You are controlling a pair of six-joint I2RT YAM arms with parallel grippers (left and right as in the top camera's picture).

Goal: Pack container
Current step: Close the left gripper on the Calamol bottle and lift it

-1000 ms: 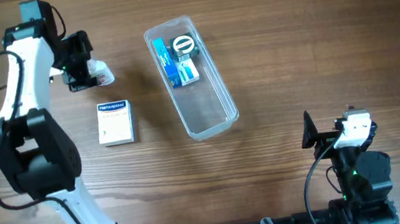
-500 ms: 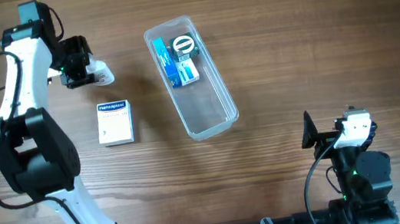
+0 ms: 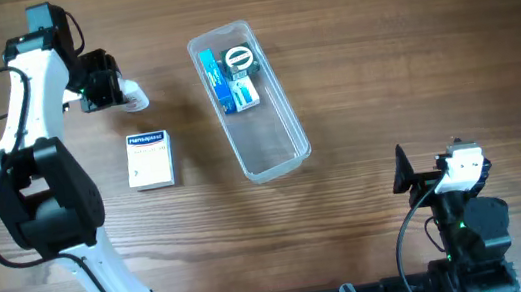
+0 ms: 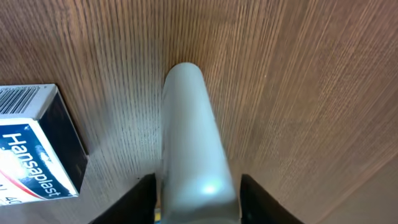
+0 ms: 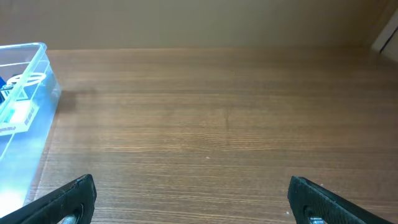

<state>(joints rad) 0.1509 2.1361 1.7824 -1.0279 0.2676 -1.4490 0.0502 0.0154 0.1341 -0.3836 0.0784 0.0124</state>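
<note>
The left tool (image 4: 198,200) is narrowed onto a small pale bottle (image 4: 193,143). In its own wrist view a dark finger (image 4: 144,194) lies against each side of the bottle's body. The bottle lies on the wooden surface (image 3: 409,46), and its rounded end points straight ahead of the tool. Just to the tool's left, close beside the bottle but not touching it, is a Hansaplast box (image 4: 34,149). It lies flat, with its dark side panel turned towards the bottle. Its corner is the nearest thing to the gripped bottle.

The container (image 3: 277,136) lies further ahead of the left tool, beyond the bottle's tip and well apart from it, with bare wood between them. It sits at a slant on the surface. At the end nearer the left tool it holds some blue packets (image 3: 223,82), a round item (image 3: 240,59) and a small white and green box (image 3: 248,95), all crowded together. The other end shows only its clear floor.

The right tool (image 5: 194,200) is spread wide and holds nothing, with its two fingertips at the lower corners of its wrist view. From there, the container's rounded corner and wall sit ahead and far to its left. Open wood grain lies directly in front of it.
</note>
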